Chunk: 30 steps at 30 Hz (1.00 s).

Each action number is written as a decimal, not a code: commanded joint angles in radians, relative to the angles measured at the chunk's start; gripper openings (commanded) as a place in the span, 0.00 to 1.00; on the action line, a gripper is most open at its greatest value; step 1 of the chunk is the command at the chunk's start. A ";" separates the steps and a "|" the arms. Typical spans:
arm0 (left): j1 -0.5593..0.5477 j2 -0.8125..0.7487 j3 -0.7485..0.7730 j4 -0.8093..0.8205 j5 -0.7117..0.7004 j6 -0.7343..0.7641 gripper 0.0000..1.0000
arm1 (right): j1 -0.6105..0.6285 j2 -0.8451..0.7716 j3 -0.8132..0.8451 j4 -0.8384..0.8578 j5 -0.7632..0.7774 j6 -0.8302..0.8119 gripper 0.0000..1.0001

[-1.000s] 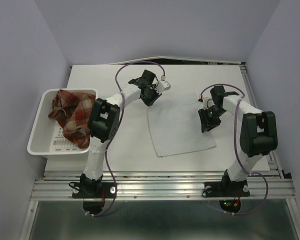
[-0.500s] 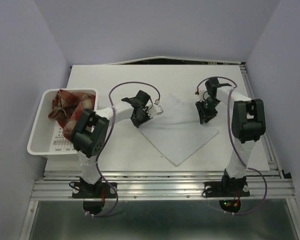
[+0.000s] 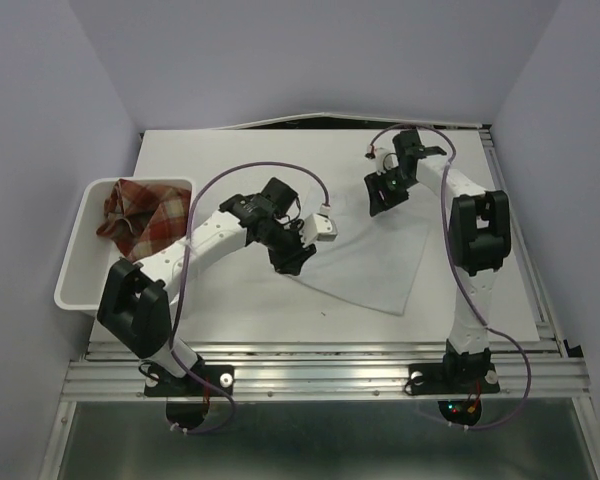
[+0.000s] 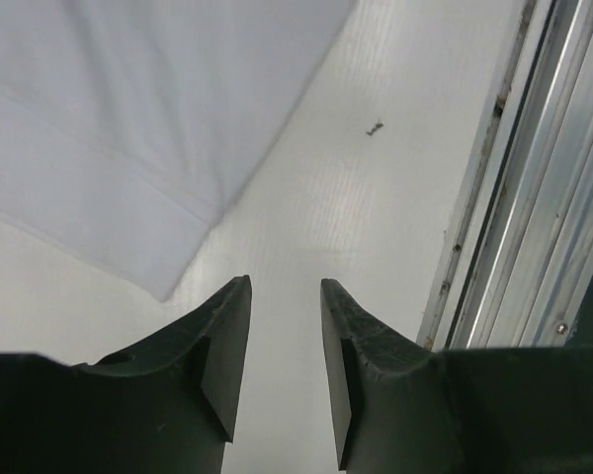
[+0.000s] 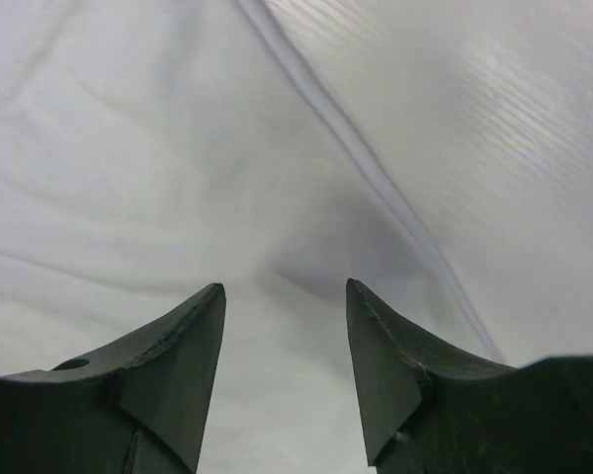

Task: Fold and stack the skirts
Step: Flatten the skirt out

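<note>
Your desk [image 3: 230,170] is a smooth white sheet. The white skirt [image 3: 380,250] lies spread flat near its middle: thin, soft cloth with a stitched hem and a few shallow wrinkles. I judge you are at the laying-out step, with no fold made yet. The hard white plastic basket [image 3: 75,260] at the left holds a crumpled red plaid skirt [image 3: 140,225]. The left pincer [image 4: 285,296] hovers just off the white skirt's near-left corner, jaws apart and empty. The right pincer [image 5: 285,296] hangs over its far edge, jaws also apart. Next, each pincer likely needs to close on a corner and carry it across.
</note>
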 commanded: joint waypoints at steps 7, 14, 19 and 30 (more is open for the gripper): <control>0.083 0.236 0.202 0.257 -0.200 -0.166 0.36 | 0.032 -0.299 -0.181 -0.153 -0.074 -0.060 0.48; 0.103 0.431 0.298 0.315 -0.237 -0.255 0.33 | 0.124 -0.429 -0.564 -0.155 -0.049 -0.129 0.46; 0.109 0.456 0.253 0.292 -0.278 -0.274 0.30 | 0.153 -0.397 -0.677 -0.066 0.081 -0.141 0.44; 0.112 0.209 -0.149 0.275 -0.263 -0.293 0.22 | 0.153 -0.379 -0.708 -0.024 0.261 -0.333 0.43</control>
